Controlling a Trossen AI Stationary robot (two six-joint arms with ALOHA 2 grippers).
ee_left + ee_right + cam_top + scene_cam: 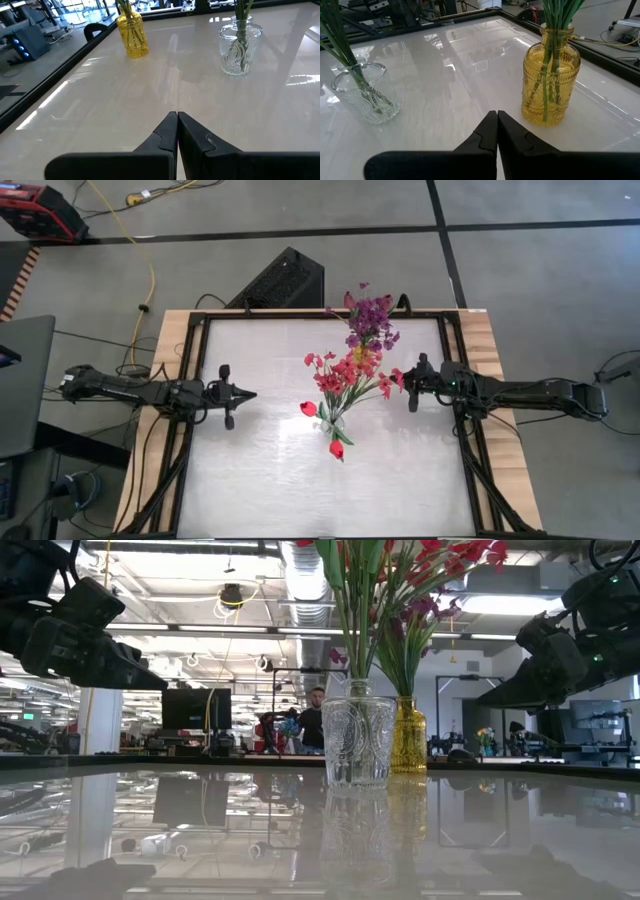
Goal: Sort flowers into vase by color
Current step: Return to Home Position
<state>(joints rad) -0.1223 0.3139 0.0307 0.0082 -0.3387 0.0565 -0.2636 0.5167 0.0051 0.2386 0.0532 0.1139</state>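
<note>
- The left claw [176, 115] is seen pressed together with nothing in it. It is held above the table [260, 470] toward the left edge, well apart from the vases.
- The right claw [496, 115] is likewise pressed together and empty. It is held toward the right edge, with its tip just beside the outer blooms of the red flowers [345, 375].
- The red flowers are stood upright in the clear vase [358, 745] near the middle of the table. The purple flowers [370, 318] are stood in the yellow vase [408, 738], just behind it toward the far edge.
- Both vases lie between the two claws, and the right arm is the nearer one. The long axis of the stalks runs straight up, and they fan outward at the top.
- No loose flower is made out on the table, so the sorting is judged complete. Only a pull-back is called for, and the right claw is best drawn outward, away from the overhanging blooms.
- From above, both vases are largely hidden under the blossoms. In the level view the blooms are mostly cut off at the top, and in the wrist views only stalks and glass are shown.
</note>
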